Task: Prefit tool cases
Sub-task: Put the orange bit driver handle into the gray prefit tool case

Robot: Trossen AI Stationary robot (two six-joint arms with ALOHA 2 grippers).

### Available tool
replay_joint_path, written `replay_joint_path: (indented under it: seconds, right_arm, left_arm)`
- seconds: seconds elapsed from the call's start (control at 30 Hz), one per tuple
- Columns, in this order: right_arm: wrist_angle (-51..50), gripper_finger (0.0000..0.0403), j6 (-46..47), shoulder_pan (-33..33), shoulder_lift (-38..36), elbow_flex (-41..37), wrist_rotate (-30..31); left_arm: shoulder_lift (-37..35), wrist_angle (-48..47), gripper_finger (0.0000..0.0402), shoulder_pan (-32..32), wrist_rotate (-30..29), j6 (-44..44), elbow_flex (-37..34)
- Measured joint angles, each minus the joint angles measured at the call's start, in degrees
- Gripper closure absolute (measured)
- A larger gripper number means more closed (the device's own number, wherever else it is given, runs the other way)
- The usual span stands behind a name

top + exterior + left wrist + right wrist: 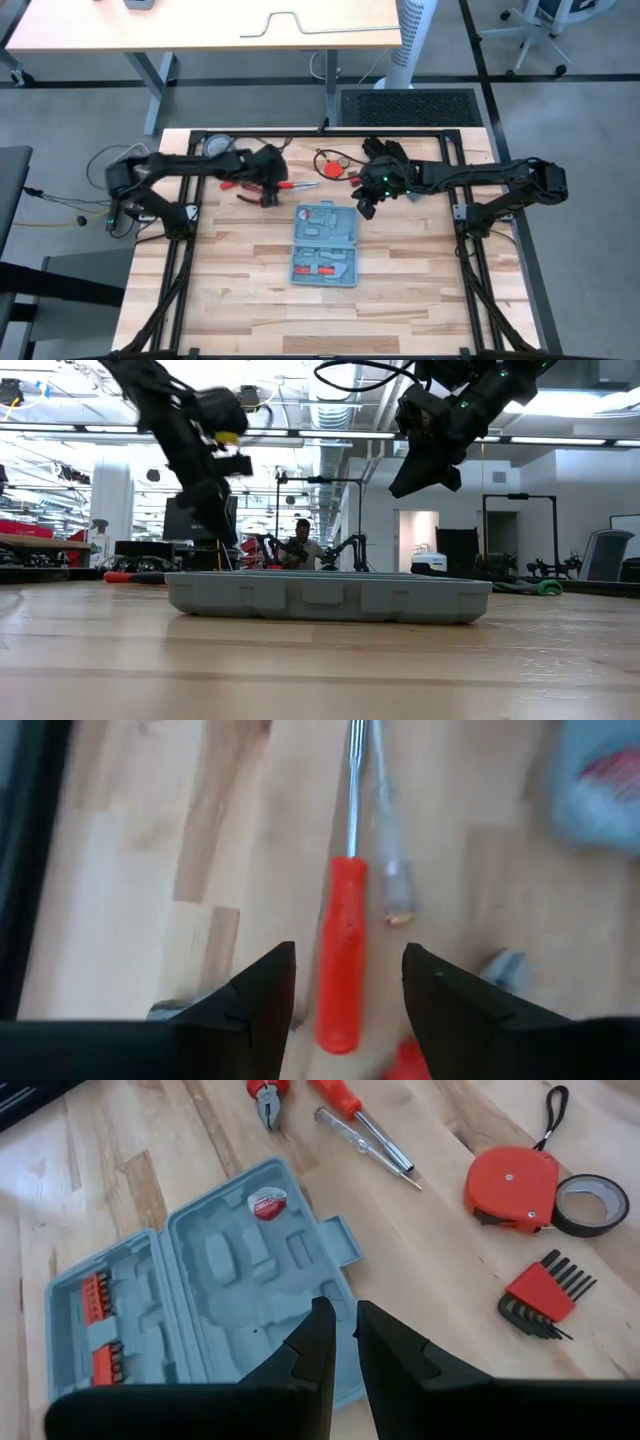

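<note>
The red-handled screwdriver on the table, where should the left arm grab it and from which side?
Grip the red-handled steel screwdriver across its thick red handle, coming straight down from above. It lies flat on the wooden table, and the left end effector already hangs open with a finger on either side of the handle.

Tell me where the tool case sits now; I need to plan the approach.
In the high view, the tool case lies open mid-table, between both arms, just in front of the red screwdriver.
</note>
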Motion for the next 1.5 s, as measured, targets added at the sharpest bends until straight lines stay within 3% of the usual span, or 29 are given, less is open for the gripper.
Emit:
replay_joint_path:
  seconds: [0.2, 0.33, 0.5, 0.6, 0.73, 0.97, 1.13, 1.33, 1.5]
  right_arm:
    - [0.0, 0.0346, 1.7, 0.2, 0.0, 0.0, 0.0]
    - [-0.9, 0.0346, 2.5, 0.3, 0.0, 0.0, 0.0]
    - [-1.3, 0.0346, 2.5, 0.5, 0.0, -0.1, 0.0]
    - [-1.5, 0.0346, 2.5, 0.5, 0.0, -0.2, 0.0]
    - [-1.4, 0.0346, 2.4, 0.5, 0.0, -0.2, 0.0]
    - [-1.3, 0.0347, 2.4, 0.5, -0.4, -0.2, 0.0]
    - [-1.5, 0.0347, 2.4, 0.9, -3.1, -0.2, 0.0]
    - [-3.2, 0.0347, 2.5, 2.8, -7.2, -0.2, 3.5]
    - [-7.5, 0.0347, 3.9, 6.2, -9.1, -0.2, 9.4]
  left_arm:
    - [11.5, -3.3, 0.0226, 3.4, 0.3, 6.3, 7.4]
    - [17.2, -9.3, 0.0226, 5.8, 5.2, 8.2, 11.0]
    - [20.1, -12.5, 0.0233, 7.3, 8.5, 8.2, 12.0]
    - [19.7, -12.3, 0.0259, 7.0, 9.0, 6.5, 11.9]
    - [18.1, -12.2, 0.0326, 6.8, 9.4, 2.9, 11.6]
    - [13.5, -12.0, 0.033, 6.8, 9.3, -3.2, 11.6]
    - [6.0, -13.6, 0.033, 6.4, 9.4, -7.5, 11.6]
    - [-3.3, -15.7, 0.033, -1.2, 11.6, -17.5, 11.6]
    - [-4.9, -13.5, 0.033, -17.7, 3.8, -28.1, 11.6]
